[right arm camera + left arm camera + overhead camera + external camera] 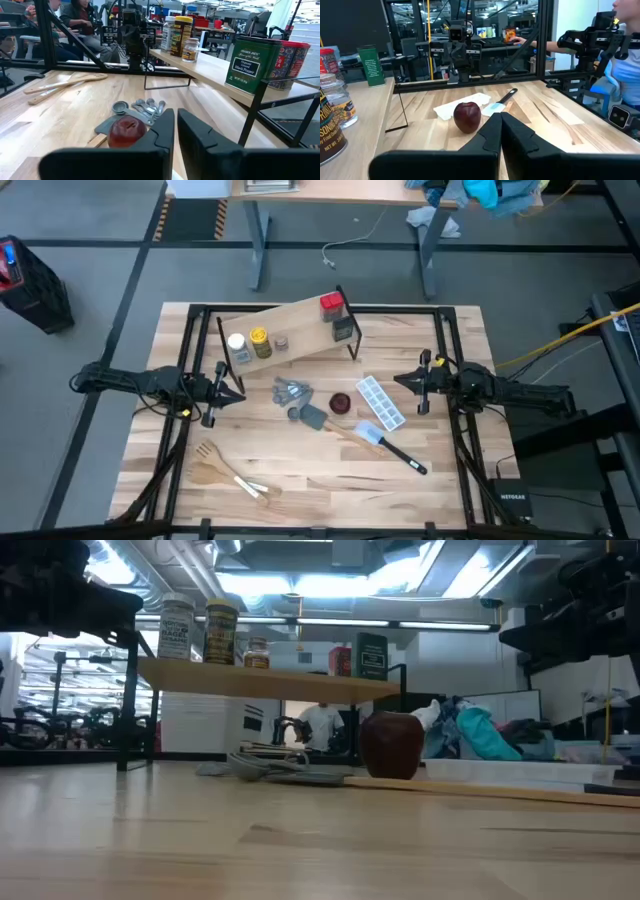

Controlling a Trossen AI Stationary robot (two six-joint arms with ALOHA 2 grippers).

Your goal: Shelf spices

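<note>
The shelf (300,320) is a light-wood plank on black legs at the table's far middle. All five spices stand on their bases on top of it. At its left end are the white-capped jar (237,343), the yellow-capped jar (259,338) and the tiny jar (282,342). At its right end are the red tin (331,304) and the dark tin (343,330). My left gripper (237,394) hovers shut, near the shelf's left end. My right gripper (399,380) hovers shut, right of the shelf. Neither touches anything.
Grey measuring spoons (290,392), a grey spatula (312,418) and a round dark-red apple (340,402) lie between the grippers. An ice tray (380,402) and a blue spatula (385,442) lie to the right, wooden utensils (225,470) near left. People sit beyond the table.
</note>
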